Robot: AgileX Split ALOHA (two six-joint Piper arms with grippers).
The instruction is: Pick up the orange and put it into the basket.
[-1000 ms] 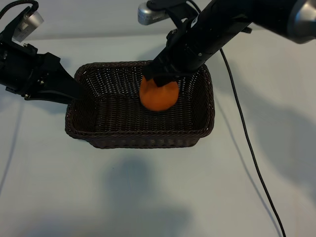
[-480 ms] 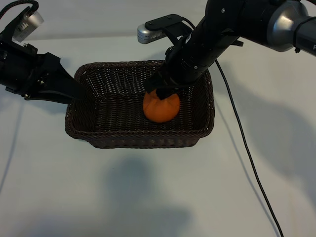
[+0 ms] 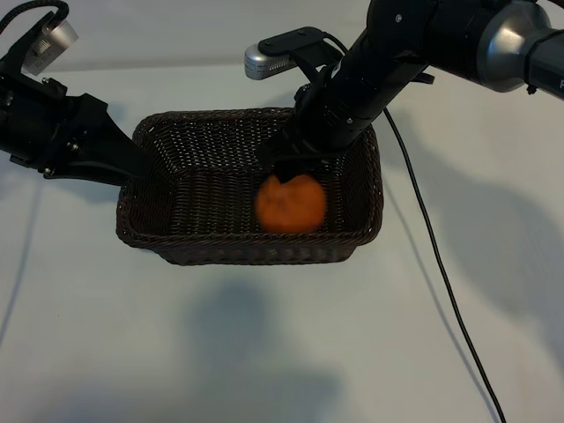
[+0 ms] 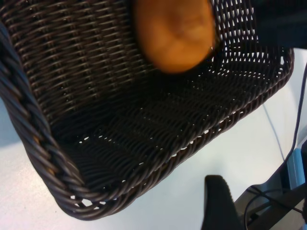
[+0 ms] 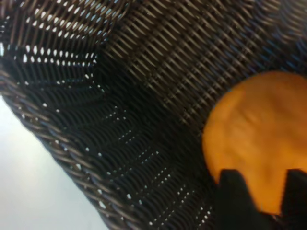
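Exterior view: the orange lies inside the basket, just below the right gripper, its fingers parted and off it. The left gripper rests at the basket's left rim.

Left wrist view: one finger shows over the surface; its spread cannot be told.

Right wrist view: dark fingertips spread beside the orange.

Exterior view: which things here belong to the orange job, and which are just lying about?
Job:
- orange, inside the basket
- basket
- right gripper, above the orange
- left gripper, at the basket's left end

Lying about:
- black cable hanging above the table
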